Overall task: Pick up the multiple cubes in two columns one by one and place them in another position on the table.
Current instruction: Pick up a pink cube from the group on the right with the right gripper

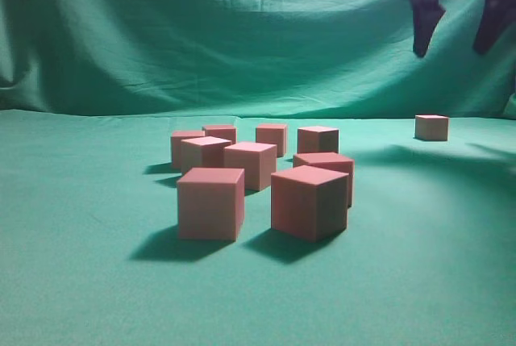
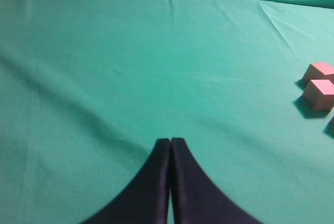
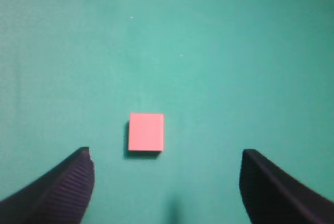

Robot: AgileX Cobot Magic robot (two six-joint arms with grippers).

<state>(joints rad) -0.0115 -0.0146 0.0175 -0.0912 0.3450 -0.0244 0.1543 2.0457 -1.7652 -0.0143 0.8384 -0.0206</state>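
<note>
Several salmon-red cubes (image 1: pixel 211 202) stand in two loose columns at the middle of the green cloth table (image 1: pixel 72 249). One cube (image 1: pixel 431 127) sits alone at the far right. My right gripper (image 1: pixel 452 50) hangs open high above that lone cube, holding nothing. In the right wrist view the lone cube (image 3: pixel 146 131) lies on the cloth below the open right gripper (image 3: pixel 166 154), nearer its left finger. My left gripper (image 2: pixel 170 141) is shut and empty over bare cloth, with three cubes (image 2: pixel 319 93) at the right edge of its view. The exterior view does not show it.
An upright green cloth backdrop (image 1: pixel 201 31) closes off the far side of the table. Green cloth spreads bare to the left of the columns and between them and the lone cube.
</note>
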